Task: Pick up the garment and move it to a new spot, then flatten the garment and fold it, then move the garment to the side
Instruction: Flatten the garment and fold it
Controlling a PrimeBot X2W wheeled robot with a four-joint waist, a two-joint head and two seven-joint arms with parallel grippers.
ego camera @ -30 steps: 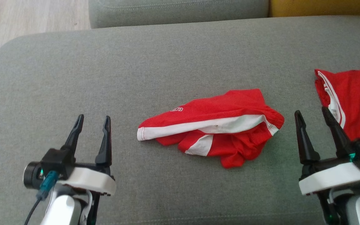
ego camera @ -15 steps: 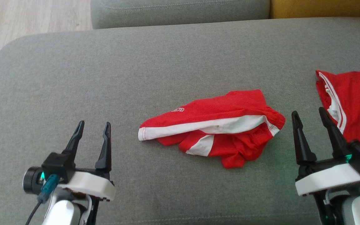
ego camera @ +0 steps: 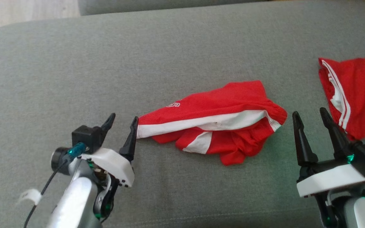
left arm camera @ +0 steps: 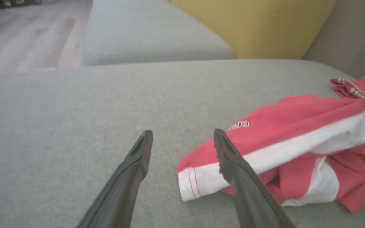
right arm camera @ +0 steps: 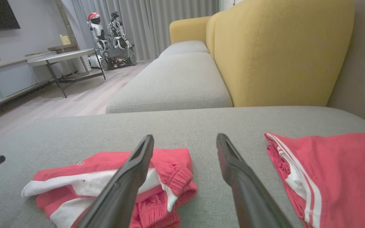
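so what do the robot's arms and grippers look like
The left gripper and right gripper each have two long tapering black fingers on a white wrist shell, with pale silver forearms. The left wrist carries a round black camera with a teal plug and a black cable bearing a white tag. Green lights glow at both wrists.

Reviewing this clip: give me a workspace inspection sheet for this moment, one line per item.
Surface: grey sofa cushion, plain fabric.
Job's things: crumpled red-and-white garment mid-cushion, not flattened, not held.
Clutter: second red garment with white stripes, at the right edge of the head view.
Grippers: left gripper open, one fingertip at the crumpled piece's white hem, contact unclear; right gripper open, holding nothing, between the two garments.
Cables: black cable with a teal plug at the left wrist.
Surroundings: yellow backrest, wooden floor, table, another robot by the curtains.
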